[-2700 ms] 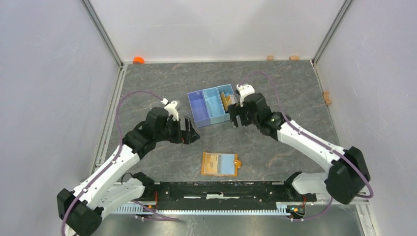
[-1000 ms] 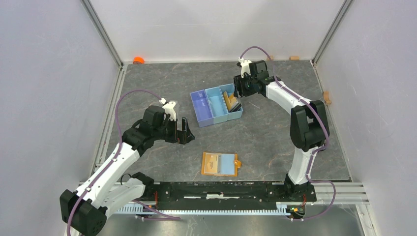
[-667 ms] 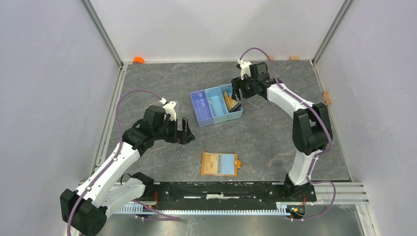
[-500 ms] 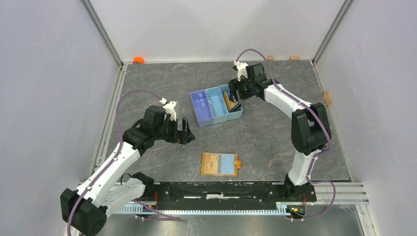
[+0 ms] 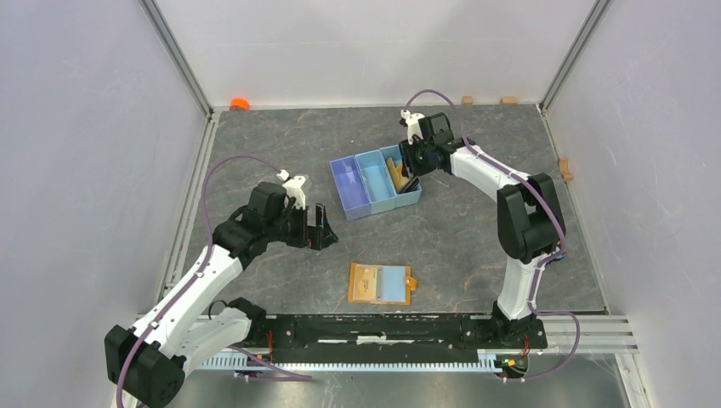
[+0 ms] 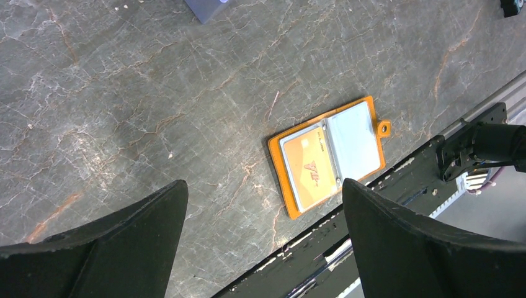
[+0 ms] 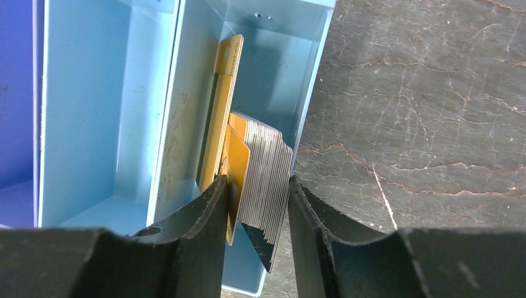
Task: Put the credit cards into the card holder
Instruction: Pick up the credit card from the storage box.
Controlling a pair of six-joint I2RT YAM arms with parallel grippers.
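The card holder (image 5: 380, 284) lies open on the table near the front edge, orange, with a gold card in one panel and a pale blue panel beside it; the left wrist view shows the card holder (image 6: 325, 156) too. A stack of credit cards (image 7: 263, 167) stands on edge in the right compartment of the blue tray (image 5: 357, 183). My right gripper (image 7: 257, 183) reaches into that compartment, one finger against a gold card and the other against the stack's far side. Another gold card (image 7: 223, 112) leans on the divider. My left gripper (image 5: 321, 228) hangs wide open and empty.
The tray's middle and left compartments (image 7: 111, 93) hold nothing I can see. An orange object (image 5: 239, 104) sits in the back left corner. Small wooden blocks (image 5: 508, 99) lie along the back and right walls. The black rail (image 5: 383, 327) runs just in front of the card holder.
My right gripper has moved down and toward the back over the tray's right compartment and its jaws have come in against the card stack. The left arm has stayed still.
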